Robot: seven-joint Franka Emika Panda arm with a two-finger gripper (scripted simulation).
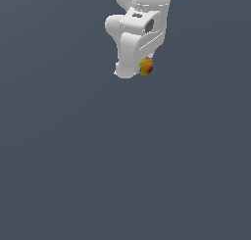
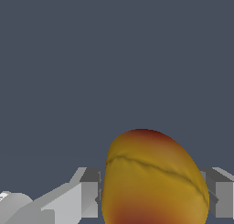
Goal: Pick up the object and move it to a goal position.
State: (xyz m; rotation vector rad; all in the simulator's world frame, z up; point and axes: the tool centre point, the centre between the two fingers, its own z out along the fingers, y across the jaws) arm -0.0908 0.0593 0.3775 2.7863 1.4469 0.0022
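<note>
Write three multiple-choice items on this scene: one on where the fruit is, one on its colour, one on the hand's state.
1. Where is the fruit?
A. Between the fingers
B. Far from the arm
C. On a plate

2. What colour is it?
A. Green
B. Orange-yellow with red
C. Blue

3. What is the hand doing?
A. Wide open, nothing in it
B. Out of sight
C. Shut on the fruit

Answers:
1 A: the wrist view shows a finger at each side of the fruit.
2 B: both views show yellow-orange skin with red patches.
3 C: the fingers press against it from both sides, and in the exterior view it sits at the hand's tip.
</note>
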